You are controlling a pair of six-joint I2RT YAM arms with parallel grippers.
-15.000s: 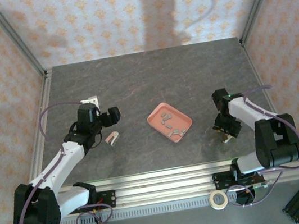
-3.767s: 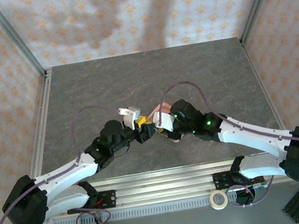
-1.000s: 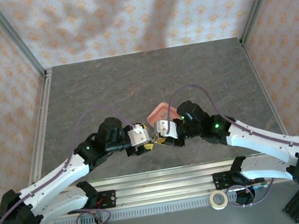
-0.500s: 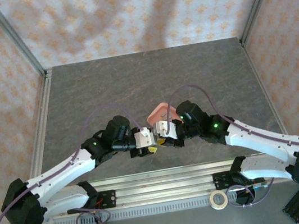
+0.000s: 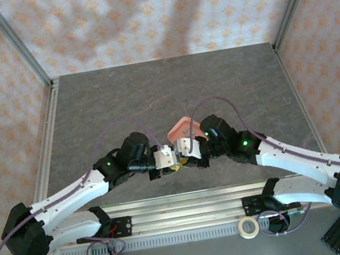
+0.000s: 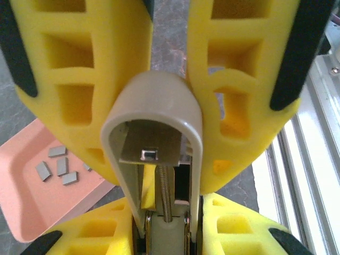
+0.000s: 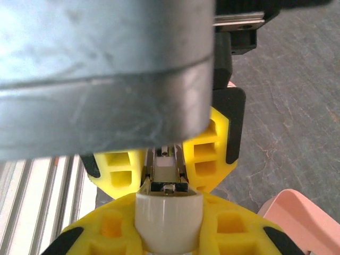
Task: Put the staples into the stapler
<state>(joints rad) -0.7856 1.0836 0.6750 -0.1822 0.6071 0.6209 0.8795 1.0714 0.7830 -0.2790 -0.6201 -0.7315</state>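
Top external: the left gripper (image 5: 171, 165) and right gripper (image 5: 186, 153) meet tip to tip at the near centre of the table (image 5: 151, 91). The right arm covers most of the pink tray (image 5: 180, 128).

Left wrist: the left gripper is clamped on both sides of the stapler (image 6: 151, 106), whose open underside shows a spring rod. The staples (image 6: 62, 166) lie in the tray alongside.

Right wrist: the right gripper is closed on the stapler's white rounded end, with the left gripper just beyond.

Robotics lab test cell: aluminium frame posts (image 5: 15, 42) and patterned wall panels (image 5: 152, 14) enclose a grey tabletop (image 5: 164, 89); a slotted mounting rail (image 5: 182, 204) edges it.
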